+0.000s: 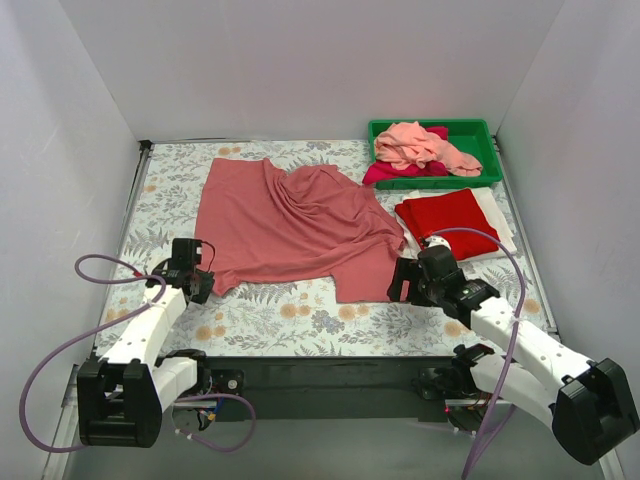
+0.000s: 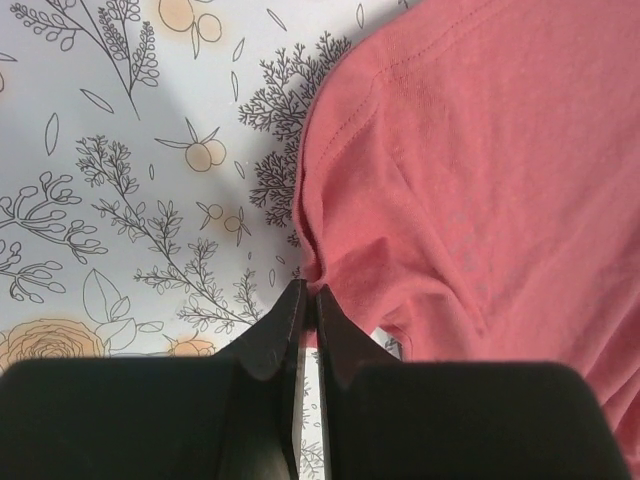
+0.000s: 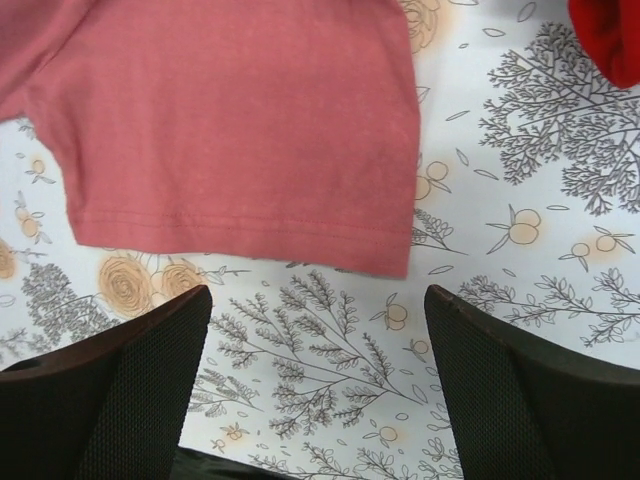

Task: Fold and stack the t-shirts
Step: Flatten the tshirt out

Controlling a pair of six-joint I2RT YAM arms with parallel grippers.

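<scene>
The dusty rose t-shirt [image 1: 295, 220] lies spread and rumpled on the floral table cloth. My left gripper [image 1: 197, 283] is shut on its near left corner; in the left wrist view the jaws [image 2: 308, 300] pinch the shirt's edge [image 2: 450, 170]. My right gripper [image 1: 402, 281] is open and empty, just near of the shirt's near right hem [image 3: 250, 150], with the gripper [image 3: 318, 330] over bare cloth. A folded bright red t-shirt [image 1: 448, 222] lies on a white one [image 1: 500, 222] at the right. Salmon pink [image 1: 425, 147] and magenta [image 1: 390, 172] shirts sit in the bin.
The green plastic bin [image 1: 480, 130] stands at the back right corner. White walls enclose the table on the left, back and right. The table's near edge runs just in front of both grippers.
</scene>
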